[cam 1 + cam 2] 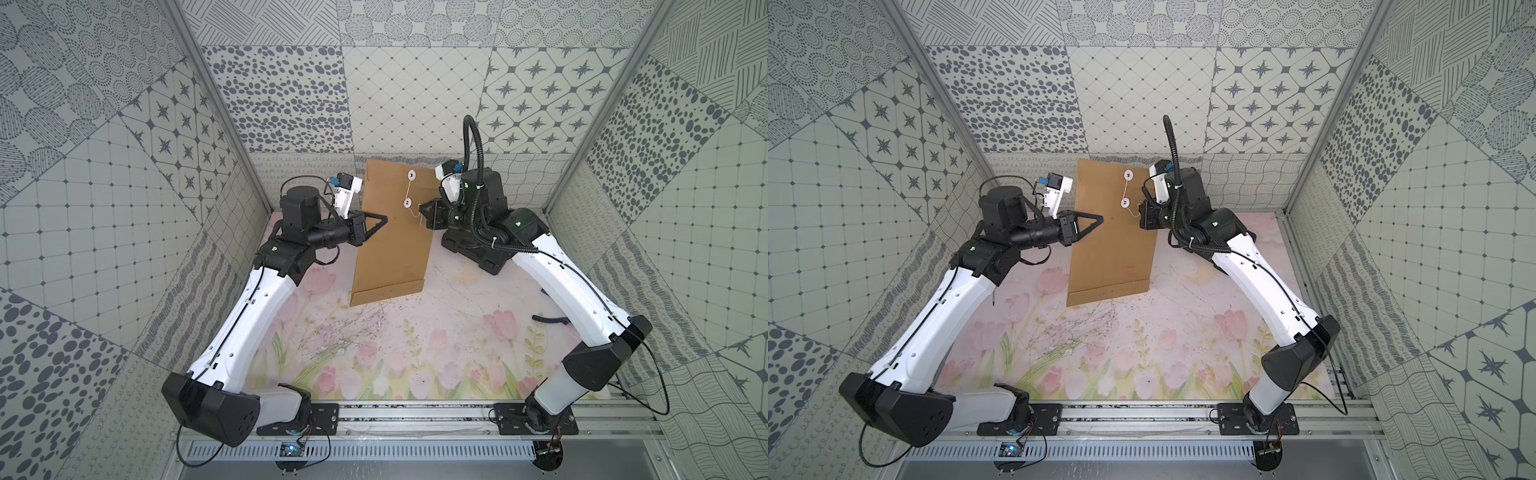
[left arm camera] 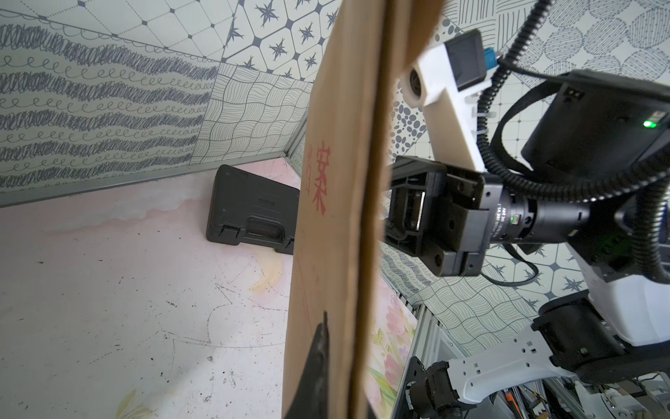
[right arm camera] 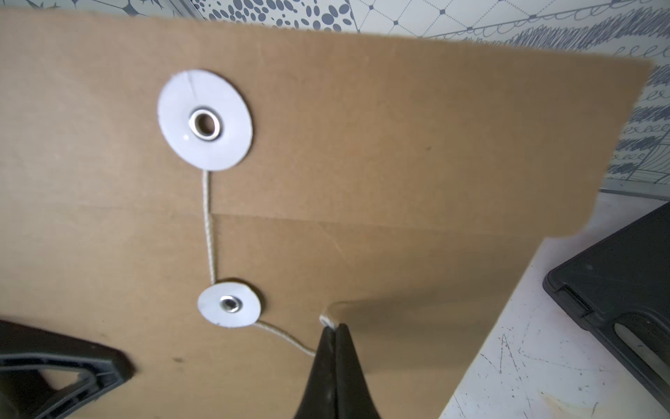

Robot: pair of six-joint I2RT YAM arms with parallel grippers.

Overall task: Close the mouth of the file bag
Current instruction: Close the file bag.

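File bag [image 1: 392, 241] is held up off the flowered table [image 1: 415, 340] near the back wall, between the two arms, with its button side facing up in both top views. Left gripper [image 1: 385, 217] is clamped together on the bag's left edge. Right gripper [image 3: 335, 330] is pinched tight on the white string [image 3: 208, 225], which runs from the upper disc [image 3: 205, 119] down past the lower disc [image 3: 229, 304] to its tips. A black case [image 2: 253, 210] lies on the table.
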